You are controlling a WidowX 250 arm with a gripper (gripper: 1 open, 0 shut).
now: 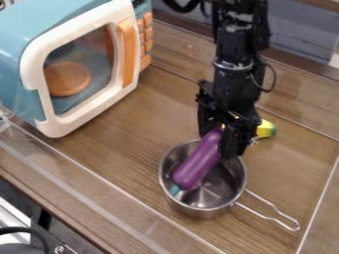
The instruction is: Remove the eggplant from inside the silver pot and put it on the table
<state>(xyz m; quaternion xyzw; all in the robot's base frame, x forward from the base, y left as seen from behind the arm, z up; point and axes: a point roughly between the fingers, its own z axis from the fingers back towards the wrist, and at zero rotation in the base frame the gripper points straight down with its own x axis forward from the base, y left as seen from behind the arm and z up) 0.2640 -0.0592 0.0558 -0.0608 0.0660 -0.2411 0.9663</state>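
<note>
Inside the silver pot (207, 189), toward the table's near right corner, the eggplant (200, 161) is leaning steeply, its lower end dipping into the pot's bowl on the left side and its upper end rising above the rim. That upper end is sitting between the black fingers of the gripper (223, 137), which are pressing in on it from either side; the stem cap is at the lower end, showing teal-green in the pot. The gripper is pointing straight down from a dark arm that is coming in from the top edge of the view.

The pot is resting on the table (119, 149), its shiny wall reflecting the purple body, and its thin wire loop handle (275, 212) is stretching out toward the near right edge. Just behind the gripper, to the right, a small yellow and green object (264, 127) is lying on the wood, partly hidden by the arm, so what it is cannot be told from this view. Well apart from the pot, at the far left corner, a toy microwave (73, 60) in teal and cream with an orange door handle is standing, with a round brown item showing through its window. A clear raised edge (54, 164) is running along the table's near left side.
</note>
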